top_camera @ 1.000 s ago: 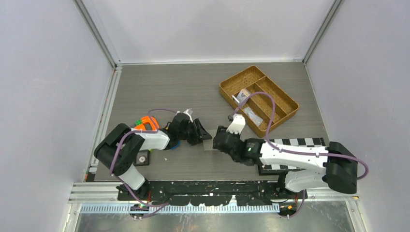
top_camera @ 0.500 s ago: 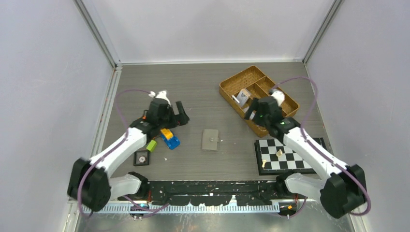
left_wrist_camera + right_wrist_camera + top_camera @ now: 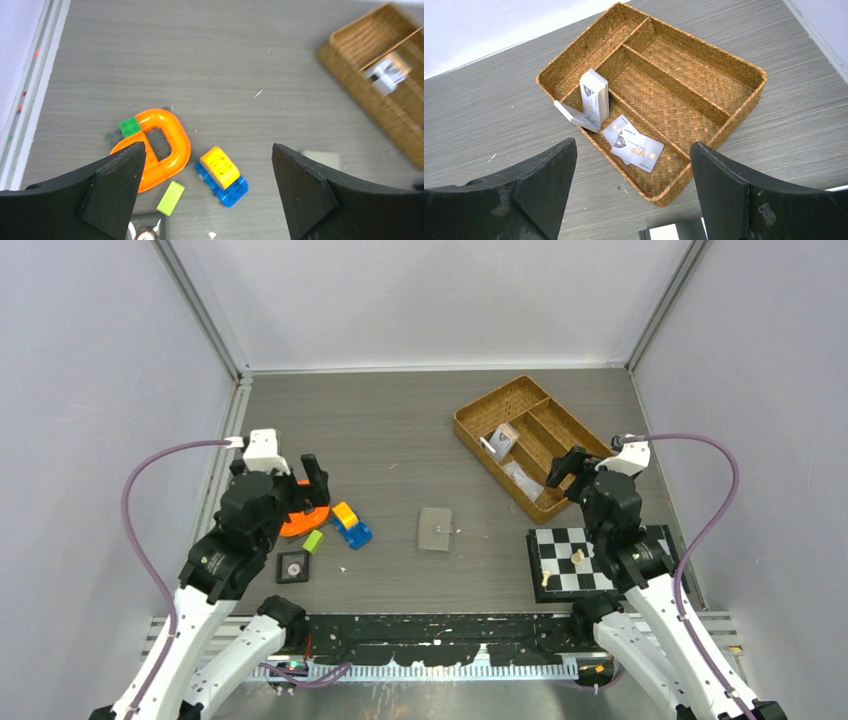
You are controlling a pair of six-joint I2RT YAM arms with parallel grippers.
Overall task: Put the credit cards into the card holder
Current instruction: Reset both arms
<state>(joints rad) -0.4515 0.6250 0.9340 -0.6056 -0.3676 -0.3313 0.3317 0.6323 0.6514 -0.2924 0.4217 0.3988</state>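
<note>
The credit cards sit in the wicker basket, all in the compartment on the side facing the table's middle. Two lie flat and overlapping, a thick stack stands on edge, and one more card leans at its foot. The card holder lies folded flat on the table, alone at the centre, well apart from the basket.

Both arms are drawn back and reared up over their own sides. The left tool hangs above the toy bricks, jaws spread wide, holding nothing. The right tool looks down at the basket, just as wide and empty.

Nearby are one orange ring, one yellow-on-blue brick, one lime block, one black dial tile and one chessboard with two pieces.

A second ago both tools huddled low over the holder. Since then they have swung out and opened.
</note>
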